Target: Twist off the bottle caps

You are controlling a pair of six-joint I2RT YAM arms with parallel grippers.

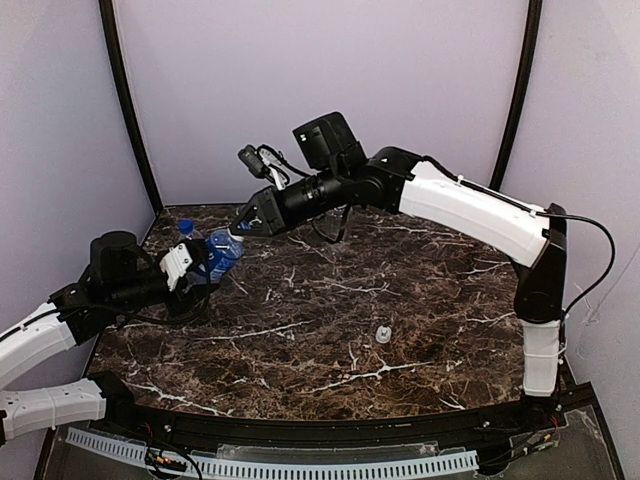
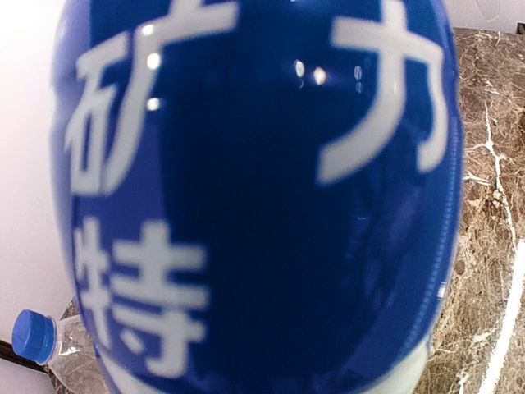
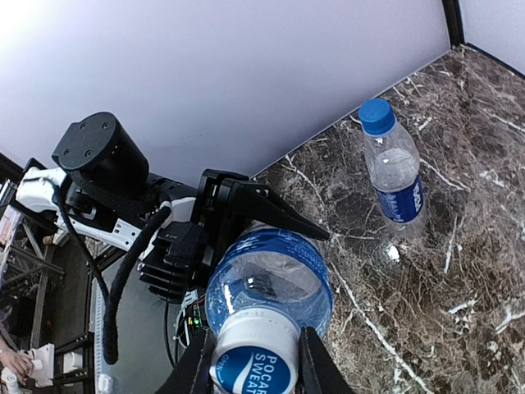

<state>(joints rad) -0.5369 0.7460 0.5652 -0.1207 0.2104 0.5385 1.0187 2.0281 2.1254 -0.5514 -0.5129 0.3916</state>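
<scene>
Blue-labelled clear plastic bottle point(image 1: 222, 252) is up off the dark marble table point(image 1: 420, 270) at the far left in the top view. The left gripper point(image 1: 200, 265) is clamped round its body and the right gripper point(image 1: 243, 225) is on the neck end. Its long axis is tilted, with the base toward the near left and the neck pointing up and to the far right. A small pale loose cap point(image 1: 383, 334) sits near the middle of the table.

The left wrist view is basically all blue label with white lettering, so that grip looks snug. A second clear bottle's dark blue cap point(image 2: 33, 336) shows at the lower left.

The right wrist view looks almost straight down the bottle's axis. The white round screw cap with a blue printed top point(image 3: 250, 365) sits between the two fingers, and they look pressed against both sides of it. The second clear bottle point(image 3: 395, 176) stands upright just beyond.

My take: keep the wrist lined up with that axis and twist without pulling, while the left gripper holds the body firmly so the bottle can't spin along.
</scene>
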